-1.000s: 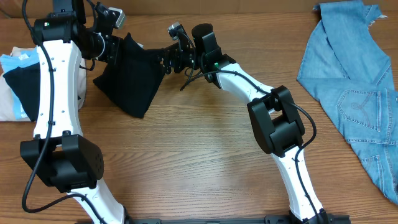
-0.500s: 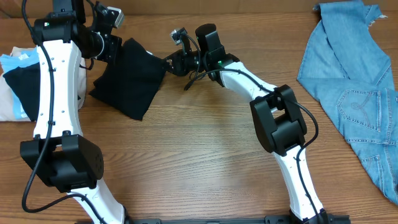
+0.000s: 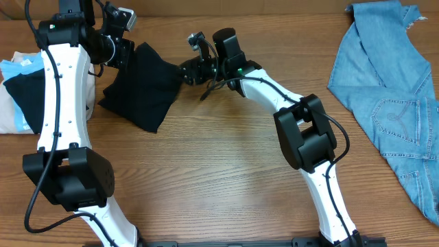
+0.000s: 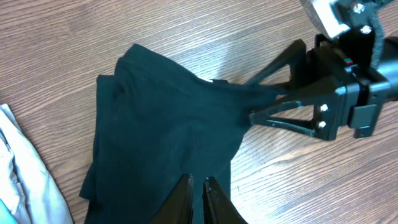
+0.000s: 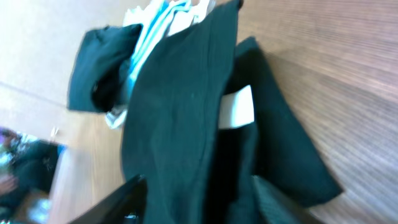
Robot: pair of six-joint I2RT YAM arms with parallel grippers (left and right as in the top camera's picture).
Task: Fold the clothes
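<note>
A wooden table (image 3: 206, 178) is filling the overhead view, and the black T-shirt (image 3: 140, 92) is lying in the upper left part of it, between the two arms. The left gripper (image 3: 129, 52) is hovering empty above the shirt with its jaws closed. The right gripper (image 3: 184, 71) is half open at the shirt's corner, toward the upper centre. No edge is therefore held between the two grippers, and the cloth is lying on the wood. In the right wrist view a white tag (image 5: 237, 106) is showing just above the jaws. The next move probably needs both arms together. Jeans (image 3: 391, 96) are lying far right.
</note>
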